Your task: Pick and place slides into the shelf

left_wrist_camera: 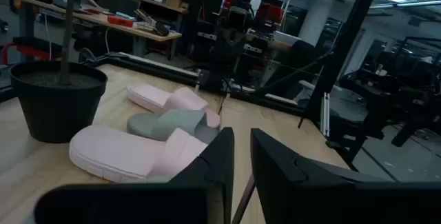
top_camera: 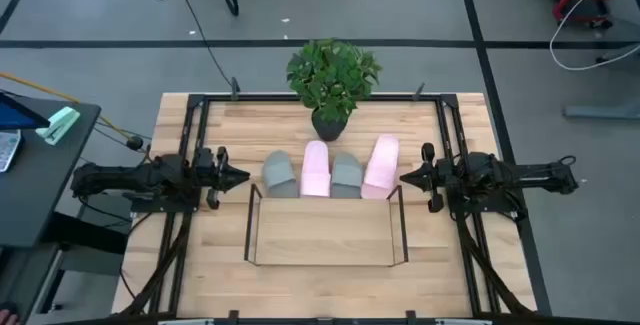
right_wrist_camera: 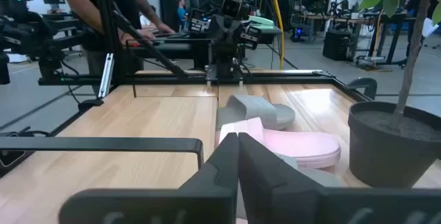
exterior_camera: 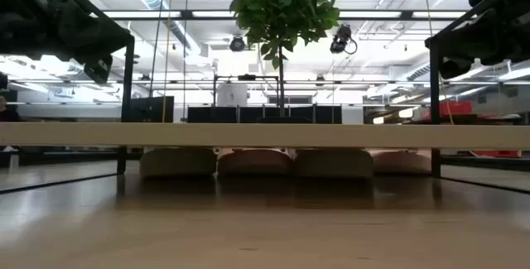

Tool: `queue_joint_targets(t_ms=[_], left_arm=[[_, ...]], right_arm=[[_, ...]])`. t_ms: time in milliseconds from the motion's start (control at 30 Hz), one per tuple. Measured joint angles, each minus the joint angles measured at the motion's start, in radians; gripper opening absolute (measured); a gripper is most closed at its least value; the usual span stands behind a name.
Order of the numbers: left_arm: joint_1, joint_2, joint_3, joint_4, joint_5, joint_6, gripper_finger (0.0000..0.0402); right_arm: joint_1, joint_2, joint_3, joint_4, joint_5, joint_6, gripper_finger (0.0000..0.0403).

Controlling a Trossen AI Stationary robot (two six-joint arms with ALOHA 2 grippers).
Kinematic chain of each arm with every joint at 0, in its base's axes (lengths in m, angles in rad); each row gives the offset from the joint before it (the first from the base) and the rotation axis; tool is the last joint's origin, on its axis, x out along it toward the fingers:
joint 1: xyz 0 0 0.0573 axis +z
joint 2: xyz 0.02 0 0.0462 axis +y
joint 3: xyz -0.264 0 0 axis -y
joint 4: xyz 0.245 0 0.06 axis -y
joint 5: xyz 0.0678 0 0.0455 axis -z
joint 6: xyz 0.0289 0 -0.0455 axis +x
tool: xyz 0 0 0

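Four slides lie side by side on the table, their near ends under the shelf's (top_camera: 325, 233) far edge: grey (top_camera: 280, 173), pink (top_camera: 316, 168), grey (top_camera: 346, 173), pink (top_camera: 381, 162). In the low view they sit below the shelf board (exterior_camera: 265, 134), the left grey one (exterior_camera: 178, 161) beside a pink one (exterior_camera: 252, 161). My left gripper (top_camera: 243, 176) hovers left of the row, fingers a narrow gap apart (left_wrist_camera: 241, 162), touching nothing. My right gripper (top_camera: 404, 178) hovers right of the row, shut (right_wrist_camera: 238, 156) and empty.
A potted plant (top_camera: 332, 75) stands just beyond the slides, its dark pot (right_wrist_camera: 393, 141) close to their heels. A black frame (top_camera: 200, 105) runs around the table. The shelf's thin wire legs (exterior_camera: 124, 103) stand near both grippers. A person stands beyond the table in the right wrist view.
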Motion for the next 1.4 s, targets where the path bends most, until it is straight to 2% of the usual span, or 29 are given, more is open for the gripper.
queue_joint_targets(t_ms=[400, 767, 1167, 1400], left_arm=[[0.0, 0.0, 0.0, 0.0, 0.0, 0.0, 0.0064], [0.0, 0.0, 0.0, 0.0, 0.0, 0.0, 0.0053], [0.0, 0.0, 0.0, 0.0, 0.0, 0.0, 0.0064], [0.0, 0.0, 0.0, 0.0, 0.0, 0.0, 0.0057]], right_arm=[[0.0, 0.0, 0.0, 0.0, 0.0, 0.0, 0.0014], [0.0, 0.0, 0.0, 0.0, 0.0, 0.0, 0.0014], [0.0, 0.0, 0.0, 0.0, 0.0, 0.0, 0.0014], [0.0, 0.0, 0.0, 0.0, 0.0, 0.0, 0.0014]])
